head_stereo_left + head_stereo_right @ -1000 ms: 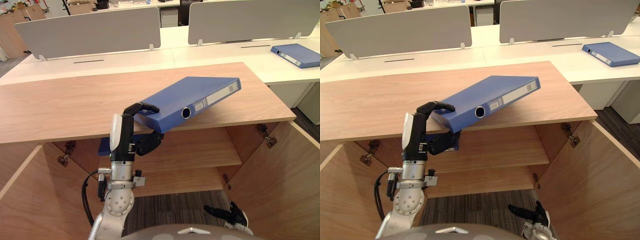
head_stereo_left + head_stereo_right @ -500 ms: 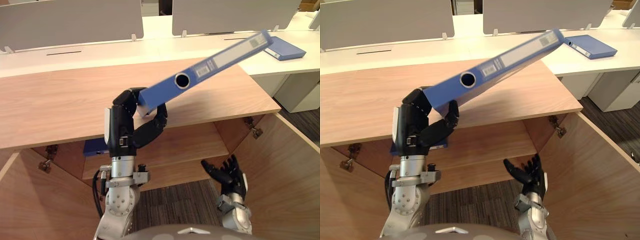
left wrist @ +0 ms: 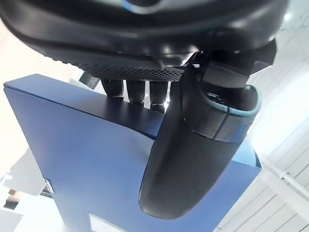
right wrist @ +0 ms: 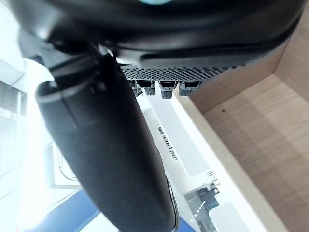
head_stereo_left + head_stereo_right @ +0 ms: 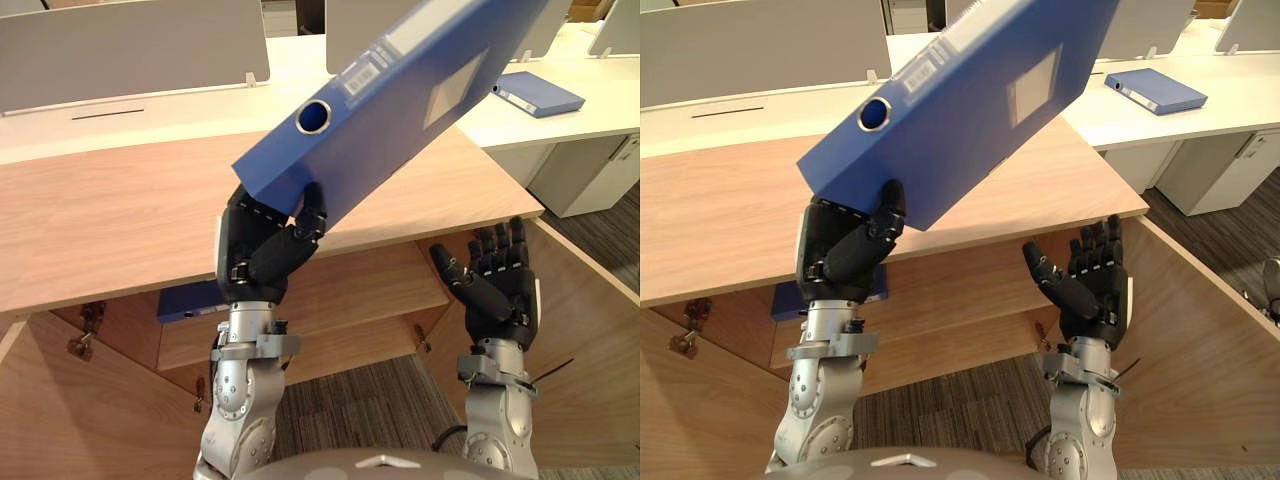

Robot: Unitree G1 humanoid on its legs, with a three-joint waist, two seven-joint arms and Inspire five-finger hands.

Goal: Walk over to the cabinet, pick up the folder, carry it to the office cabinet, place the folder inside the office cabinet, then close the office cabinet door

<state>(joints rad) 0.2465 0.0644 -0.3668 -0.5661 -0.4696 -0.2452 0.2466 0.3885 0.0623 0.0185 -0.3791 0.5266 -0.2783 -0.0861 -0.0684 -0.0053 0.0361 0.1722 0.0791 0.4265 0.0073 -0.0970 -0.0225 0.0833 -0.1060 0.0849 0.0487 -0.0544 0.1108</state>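
A blue folder (image 5: 400, 95) is held up in the air, tilted steeply with its spine and round finger hole facing me. My left hand (image 5: 262, 250) is shut on its lower corner, thumb (image 3: 193, 154) pressed on the folder's (image 3: 91, 164) flat face and fingers behind it. My right hand (image 5: 493, 285) is raised beside the cabinet's open front, palm toward me, fingers straight and spread, holding nothing. It is apart from the folder, below its far end. The wooden cabinet (image 5: 120, 210) stands in front with both doors swung open.
A second blue folder (image 5: 188, 300) lies on the cabinet's inner shelf (image 5: 380, 290). A third blue folder (image 5: 535, 92) lies on the white desk (image 5: 560, 120) at the back right. Grey desk dividers (image 5: 130, 45) stand behind. The open right door (image 5: 590, 340) flanks my right hand.
My left hand has lifted the folder higher and tilted it steeper, clear of the cabinet top. My right hand has risen from near the floor to shelf height, fingers spread.
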